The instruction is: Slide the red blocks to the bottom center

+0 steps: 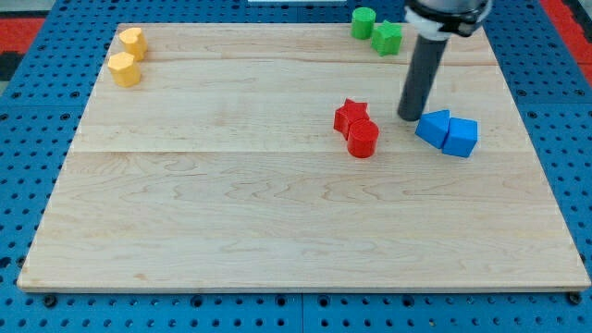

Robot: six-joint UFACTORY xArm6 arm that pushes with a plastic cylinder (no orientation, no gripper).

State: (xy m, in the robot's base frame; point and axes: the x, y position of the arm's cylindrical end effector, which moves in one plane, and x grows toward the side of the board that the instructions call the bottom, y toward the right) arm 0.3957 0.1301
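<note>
A red star block [350, 115] and a red round block [363, 139] sit touching each other a little right of the board's middle. My tip [410, 117] is down on the board to the right of the red star, about a block's width away. It stands just left of the blue blocks.
Two blue blocks [448, 132] sit touching at the right of my tip. A green round block [363, 20] and a green star block [388, 38] lie at the view's top. Two yellow blocks [128, 55] sit at the top left. The wooden board [277, 231] ends on a blue pegboard.
</note>
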